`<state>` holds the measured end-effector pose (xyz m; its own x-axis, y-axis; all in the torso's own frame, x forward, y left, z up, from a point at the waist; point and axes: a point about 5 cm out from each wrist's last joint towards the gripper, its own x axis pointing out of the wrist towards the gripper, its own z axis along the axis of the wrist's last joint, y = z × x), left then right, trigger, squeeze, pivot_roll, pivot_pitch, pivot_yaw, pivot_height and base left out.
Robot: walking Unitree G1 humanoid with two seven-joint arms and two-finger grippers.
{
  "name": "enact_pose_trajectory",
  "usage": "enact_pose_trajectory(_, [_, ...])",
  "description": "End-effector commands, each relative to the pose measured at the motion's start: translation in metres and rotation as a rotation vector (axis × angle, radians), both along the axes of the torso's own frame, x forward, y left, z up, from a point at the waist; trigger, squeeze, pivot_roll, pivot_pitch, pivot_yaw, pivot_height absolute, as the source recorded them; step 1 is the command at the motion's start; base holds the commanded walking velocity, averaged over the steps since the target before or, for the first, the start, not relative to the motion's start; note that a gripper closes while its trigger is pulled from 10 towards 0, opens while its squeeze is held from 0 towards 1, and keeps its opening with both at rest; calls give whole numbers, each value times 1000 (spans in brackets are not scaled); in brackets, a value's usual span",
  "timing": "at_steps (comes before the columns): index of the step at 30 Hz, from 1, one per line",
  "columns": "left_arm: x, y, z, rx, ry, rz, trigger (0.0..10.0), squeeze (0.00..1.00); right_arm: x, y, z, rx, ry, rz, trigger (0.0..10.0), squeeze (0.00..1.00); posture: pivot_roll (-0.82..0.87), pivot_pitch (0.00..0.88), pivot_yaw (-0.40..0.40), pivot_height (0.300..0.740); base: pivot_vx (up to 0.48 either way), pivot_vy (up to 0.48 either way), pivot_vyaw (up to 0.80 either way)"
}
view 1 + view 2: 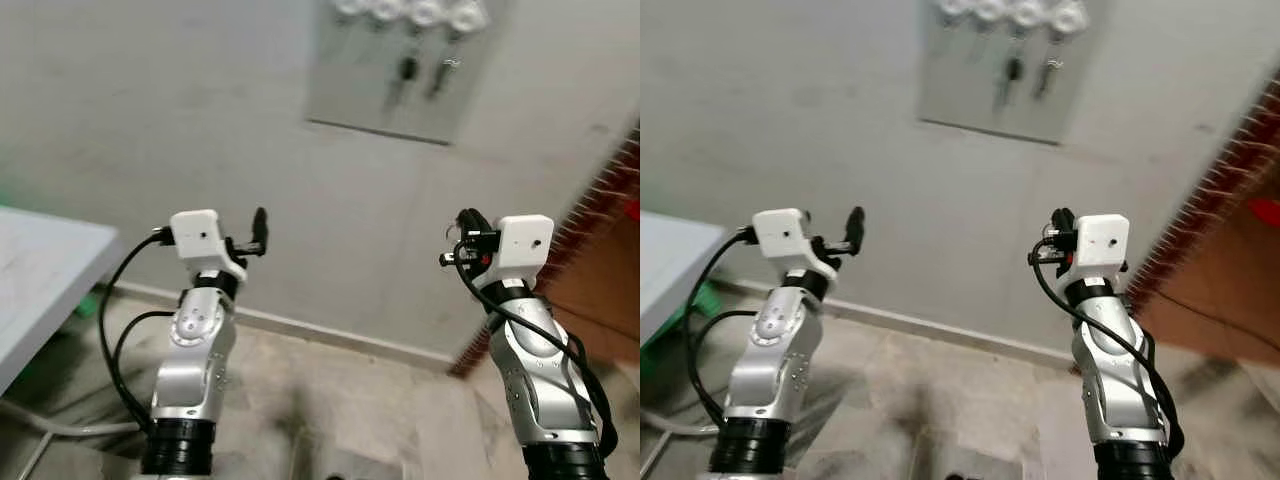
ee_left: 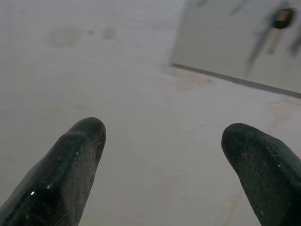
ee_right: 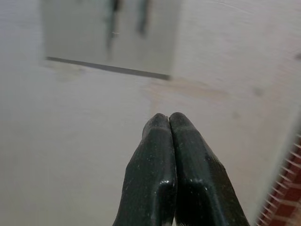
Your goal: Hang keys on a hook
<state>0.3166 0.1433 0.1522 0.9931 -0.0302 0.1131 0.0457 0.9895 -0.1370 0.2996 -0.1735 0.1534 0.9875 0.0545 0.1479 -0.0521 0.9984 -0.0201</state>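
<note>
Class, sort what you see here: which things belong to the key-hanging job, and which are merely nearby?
Belongs to the job:
- hook board on the wall
- keys already hanging from it
- left gripper, open, raised below the board
- right gripper, shut, holding keys

Merely nearby:
- grey table at the robot's left
- brown floor at its right

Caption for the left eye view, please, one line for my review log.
Both grippers raised before a wall panel where two keys hang from hooks; left gripper open, right gripper shut.
</note>
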Motion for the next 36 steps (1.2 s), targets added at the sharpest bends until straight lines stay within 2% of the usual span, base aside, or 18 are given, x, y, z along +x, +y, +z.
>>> enact_pose_trajectory(1, [2,-7,4,2,-7,-34,10000,0,1,-2,3,-4,-18,-8,10000,0,-25,56,-32,740,0,0,-663])
enact_pose_trajectory(7, [4,-8,4,13,-6,-39,10000,0,2,0,2,3,-31,-18,10000,0,-23,41,-13,740,0,0,0])
enact_pose_trajectory(11, [5,-8,1,19,2,-44,10000,0,7,-2,-3,49,1,-56,10000,0,-20,29,8,740,0,0,0])
enact_pose_trajectory(13, [6,-6,0,13,10,-46,10000,0,8,-3,-5,42,11,-72,10000,0,-21,27,18,740,0,0,0])
enact_pose_trajectory(19, [9,-5,0,-6,25,-63,10000,0,10,-3,-9,59,46,-55,10000,0,-23,18,36,740,0,0,0])
enact_pose_trajectory(23, [10,-8,0,-40,29,-96,10000,0,11,-3,-6,39,29,-39,10000,0,-22,9,28,740,0,0,0])
enact_pose_trajectory(25, [11,-6,3,-44,13,-91,10000,0,13,-3,-2,-5,1,-37,10000,0,-22,0,20,740,0,0,0])
enact_pose_trajectory(36, [11,-1,9,-61,-22,-80,10000,0,14,-2,7,4,-43,-9,10000,0,-16,1,8,740,321,0,0])
